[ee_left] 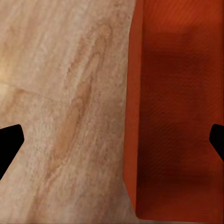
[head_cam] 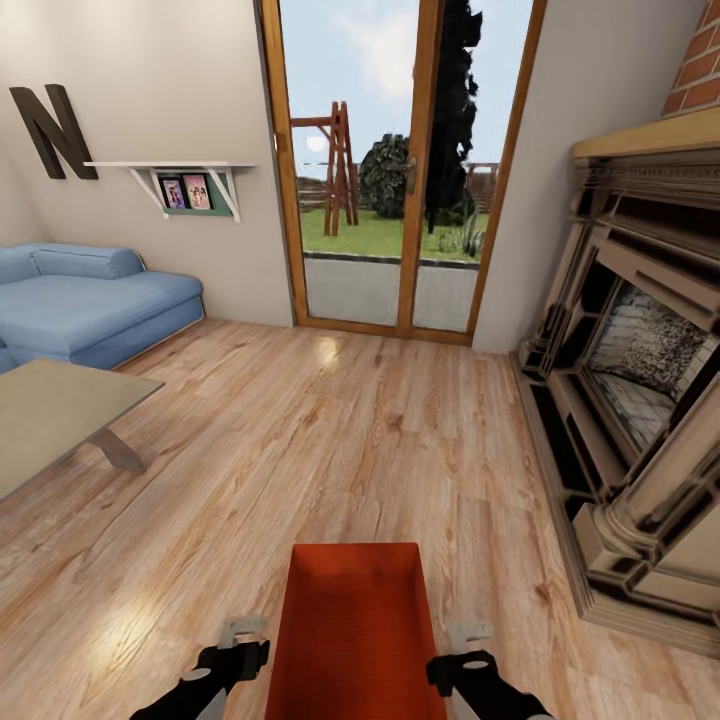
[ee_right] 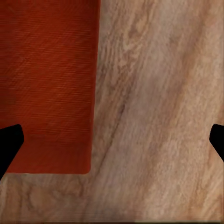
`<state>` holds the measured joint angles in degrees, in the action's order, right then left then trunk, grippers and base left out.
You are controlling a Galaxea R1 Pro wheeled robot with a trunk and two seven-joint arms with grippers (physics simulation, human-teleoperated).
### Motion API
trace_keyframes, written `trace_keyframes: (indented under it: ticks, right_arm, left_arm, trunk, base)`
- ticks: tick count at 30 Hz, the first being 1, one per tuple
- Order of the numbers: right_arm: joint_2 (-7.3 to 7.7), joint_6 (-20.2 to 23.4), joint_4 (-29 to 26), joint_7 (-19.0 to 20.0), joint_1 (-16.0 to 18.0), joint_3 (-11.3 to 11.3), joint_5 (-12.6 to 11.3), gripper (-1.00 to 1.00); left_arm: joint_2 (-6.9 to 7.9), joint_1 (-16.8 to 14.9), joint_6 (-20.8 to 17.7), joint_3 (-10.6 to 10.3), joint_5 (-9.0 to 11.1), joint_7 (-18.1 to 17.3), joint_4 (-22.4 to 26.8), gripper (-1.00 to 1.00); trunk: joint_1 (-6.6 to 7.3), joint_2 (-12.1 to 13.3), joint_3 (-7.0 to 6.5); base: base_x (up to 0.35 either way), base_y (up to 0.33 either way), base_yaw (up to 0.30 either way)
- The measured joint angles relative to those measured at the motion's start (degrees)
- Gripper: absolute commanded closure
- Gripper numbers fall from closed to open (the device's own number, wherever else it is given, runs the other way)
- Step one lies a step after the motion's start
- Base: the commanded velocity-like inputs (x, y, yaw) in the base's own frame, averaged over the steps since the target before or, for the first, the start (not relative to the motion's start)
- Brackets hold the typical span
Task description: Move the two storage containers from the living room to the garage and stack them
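One red-orange open-topped storage container (head_cam: 357, 630) sits low in front of me over light wood planks, its long axis pointing away from me. My left gripper (head_cam: 240, 650) is at the container's left wall and my right gripper (head_cam: 470, 655) at its right wall. In the left wrist view the left gripper (ee_left: 112, 140) is open, with the container's wall (ee_left: 133, 116) between its spread fingertips. In the right wrist view the right gripper (ee_right: 112, 140) is open too, straddling the container's edge (ee_right: 91, 93). I cannot tell whether the container rests on the planks or is lifted. The garage is out of view.
A large stone fireplace (head_cam: 640, 380) fills the right side. A glass patio door (head_cam: 390, 170) with a wooden frame stands straight ahead. A blue sofa (head_cam: 90, 305) and a low table (head_cam: 60, 415) are at the left. Wood floor (head_cam: 330, 430) stretches between them.
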<state>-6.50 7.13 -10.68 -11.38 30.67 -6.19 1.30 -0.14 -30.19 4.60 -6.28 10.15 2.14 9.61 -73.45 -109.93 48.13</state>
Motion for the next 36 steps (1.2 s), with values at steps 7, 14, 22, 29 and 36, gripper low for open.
trace_keyframes:
  ticks: [7, 14, 22, 29, 36]
  right_arm:
    - [0.33, 0.03, 0.73, 0.02, 0.0, 3.01, 0.09, -1.0]
    - [0.24, 0.04, 2.06, 0.02, 0.0, 3.47, 0.25, -1.0]
    - [0.16, 0.03, 2.4, 0.02, 0.0, 3.41, 0.44, -1.0]
    - [0.02, 0.03, 2.46, 0.02, 0.0, 3.35, 0.51, -1.0]
    - [0.08, 0.03, 2.49, 0.02, 0.0, 3.47, 0.47, -1.0]
  left_arm:
    - [-0.34, 0.03, 1.33, 0.0, 0.19, 0.14, -0.17, -1.0]
    - [-0.38, 0.07, 3.07, 0.01, 0.31, 0.24, -0.16, -1.0]
    - [-0.39, 0.08, 3.48, 0.01, 0.34, 0.39, -0.14, -1.0]
    - [-0.37, 0.08, 3.6, 0.01, 0.31, 0.36, -0.14, -1.0]
    - [-0.39, 0.08, 3.63, 0.01, 0.19, 0.4, -0.23, -1.0]
  trunk:
    - [0.0, 0.0, 0.0]
    - [0.0, 0.0, 0.0]
    - [0.0, 0.0, 0.0]
    - [0.0, 0.0, 0.0]
    - [0.0, 0.0, 0.0]
  base:
    - [0.0, 0.0, 0.0]
    - [0.0, 0.0, 0.0]
    - [0.0, 0.0, 0.0]
    - [0.0, 0.0, 0.0]
    - [0.0, 0.0, 0.0]
